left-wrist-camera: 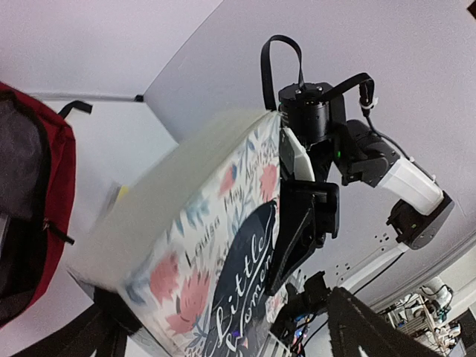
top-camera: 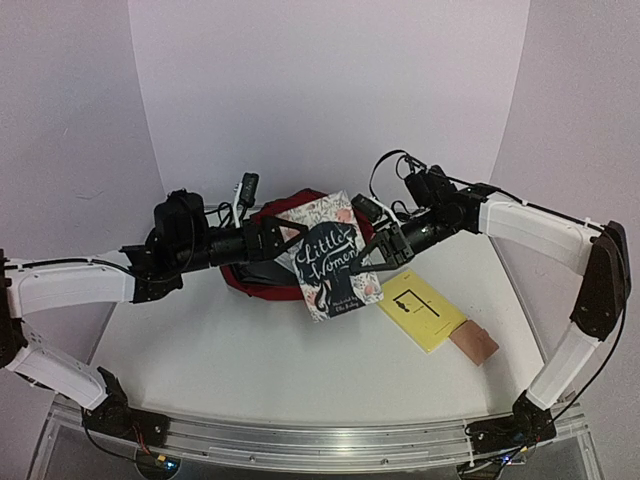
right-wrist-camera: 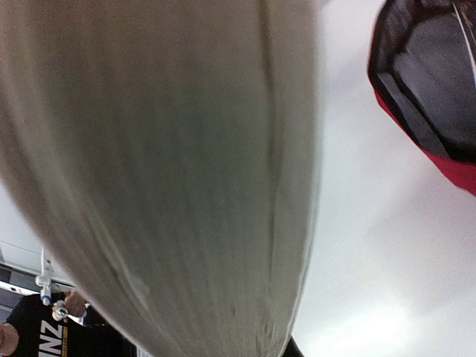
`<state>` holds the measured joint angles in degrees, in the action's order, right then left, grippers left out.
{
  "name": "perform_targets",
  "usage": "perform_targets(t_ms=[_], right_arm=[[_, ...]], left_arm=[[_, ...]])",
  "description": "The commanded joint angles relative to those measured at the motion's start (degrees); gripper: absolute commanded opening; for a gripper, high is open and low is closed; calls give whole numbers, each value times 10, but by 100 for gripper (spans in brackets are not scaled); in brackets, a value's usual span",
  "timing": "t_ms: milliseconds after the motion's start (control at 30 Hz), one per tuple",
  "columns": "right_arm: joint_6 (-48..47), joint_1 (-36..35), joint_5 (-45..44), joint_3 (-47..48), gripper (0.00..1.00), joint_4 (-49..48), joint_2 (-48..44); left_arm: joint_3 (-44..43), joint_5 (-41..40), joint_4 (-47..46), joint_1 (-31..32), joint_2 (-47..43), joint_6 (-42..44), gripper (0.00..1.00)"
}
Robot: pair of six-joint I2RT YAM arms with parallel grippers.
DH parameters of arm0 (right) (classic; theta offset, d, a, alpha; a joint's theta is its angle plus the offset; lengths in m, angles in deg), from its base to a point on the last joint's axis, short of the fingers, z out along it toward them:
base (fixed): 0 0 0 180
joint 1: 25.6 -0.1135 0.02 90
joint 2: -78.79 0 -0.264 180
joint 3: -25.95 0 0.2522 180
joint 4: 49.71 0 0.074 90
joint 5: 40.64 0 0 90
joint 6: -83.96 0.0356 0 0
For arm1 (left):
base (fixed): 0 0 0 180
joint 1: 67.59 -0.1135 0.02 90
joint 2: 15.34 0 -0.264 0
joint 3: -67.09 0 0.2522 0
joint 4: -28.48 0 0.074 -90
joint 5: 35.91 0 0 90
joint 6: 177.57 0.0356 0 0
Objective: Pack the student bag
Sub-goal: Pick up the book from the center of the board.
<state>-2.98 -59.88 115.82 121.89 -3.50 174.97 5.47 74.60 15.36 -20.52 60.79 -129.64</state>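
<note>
Book (top-camera: 330, 255) is being squeezed at its right edge by the right gripper (top-camera: 373, 249), in front of the student bag (top-camera: 252, 284); the left gripper (top-camera: 291, 238) is being held wide apart, gripping nothing.

Pale walls (top-camera: 330, 90) curve around me on all sides, plain white table (top-camera: 250, 360) underneath, metal rail (top-camera: 320, 435) along its near edge. Lighting's flat and even.

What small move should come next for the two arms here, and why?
Probably draw the left gripper back from the Little Women book. Its jaws stand open beside the book, while the right gripper is shut on its other edge, in front of the student bag. That would let the right arm lower it in.
</note>
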Motion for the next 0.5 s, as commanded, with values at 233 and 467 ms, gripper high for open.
perform_targets(t_ms=[233,467], right_arm=[[-356,-32,-148,4,0,310,-55],[-424,-73,-212,32,0,377,-46]], left_arm=[[-170,68,496,-1,-31,250,100],[-253,132,596,14,48,338,100]])
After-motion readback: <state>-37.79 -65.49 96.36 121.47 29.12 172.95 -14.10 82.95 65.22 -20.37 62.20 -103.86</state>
